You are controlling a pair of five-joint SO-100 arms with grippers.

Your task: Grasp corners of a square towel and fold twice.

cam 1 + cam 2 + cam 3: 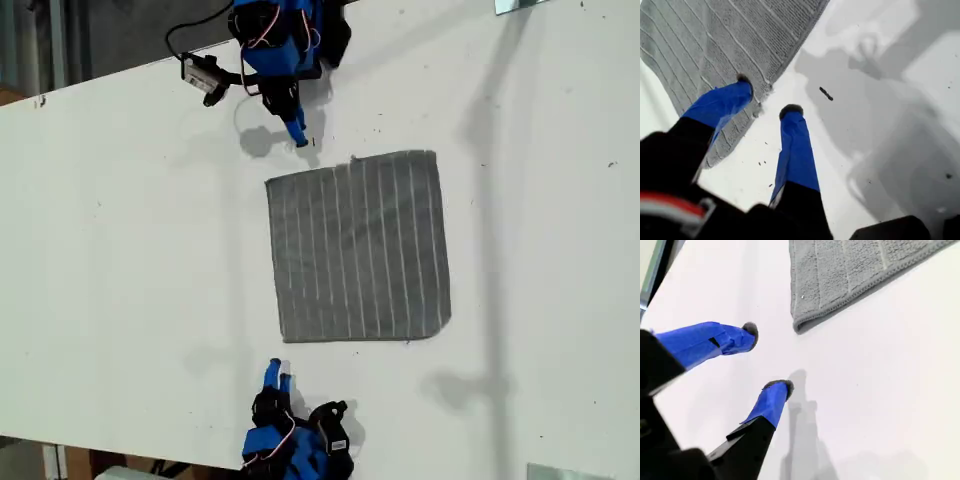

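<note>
Grey with thin white stripes, the towel (pixel 358 246) lies spread flat and unfolded on the white table (pixel 120 250), about midway between the two arms in the exterior view. My first gripper (pixel 297 135) is at the top of the exterior view, just off the towel's near edge and close to its upper-left corner (pixel 270 183) in that view. Its blue jaws stand apart and hold nothing. In the first wrist view one finger (pixel 722 102) crosses in front of the cloth's edge, though I cannot tell whether it touches. My second gripper (pixel 275 376) is at the bottom of the exterior view, near the lower-left corner (pixel 285 338) but clear of it. Its jaws are also spread and empty, with bare table between the fingertips (pixel 751 332) and the rounded corner.
</note>
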